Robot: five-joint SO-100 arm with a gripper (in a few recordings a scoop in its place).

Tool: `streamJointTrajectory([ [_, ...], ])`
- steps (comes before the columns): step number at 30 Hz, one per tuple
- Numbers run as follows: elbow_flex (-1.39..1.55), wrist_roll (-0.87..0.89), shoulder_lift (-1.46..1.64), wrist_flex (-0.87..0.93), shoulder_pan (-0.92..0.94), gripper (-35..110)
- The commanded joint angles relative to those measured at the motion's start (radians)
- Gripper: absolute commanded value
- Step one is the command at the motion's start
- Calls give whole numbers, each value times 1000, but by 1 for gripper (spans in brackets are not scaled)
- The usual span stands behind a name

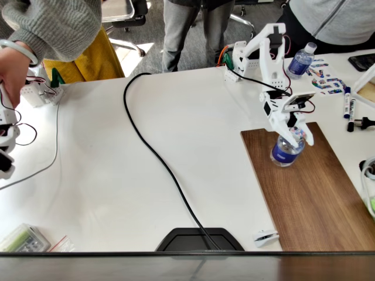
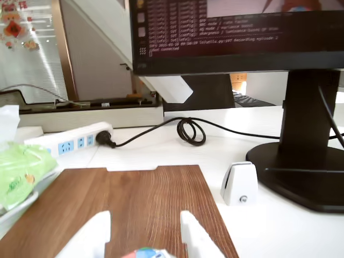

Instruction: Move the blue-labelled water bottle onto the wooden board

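Bottle (image 1: 287, 151) stands upright on the board (image 1: 316, 193), at its 12 o'clock end; gripper (image 1: 291, 136) directly above, jaws straddling the cap, grasp or release not discernible.

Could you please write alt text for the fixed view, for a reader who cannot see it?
A white robot arm's gripper holds the blue-labelled water bottle upright on the wooden board, on a white table crossed by a black cable.

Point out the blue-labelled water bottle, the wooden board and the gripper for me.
blue-labelled water bottle (image 1: 286, 153), fixed view, on its dark blue label band.
wooden board (image 1: 316, 202), fixed view, on bare wood below the bottle.
gripper (image 1: 295, 137), fixed view, midway between the white fingertips, around the bottle's top.
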Motion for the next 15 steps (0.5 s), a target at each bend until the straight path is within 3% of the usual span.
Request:
streamJointTrajectory([
  [1,8,-48,35,-8,8,6],
  [8,9,-63,35,0,2,11],
  [15,9,-126,35,15,9,33],
])
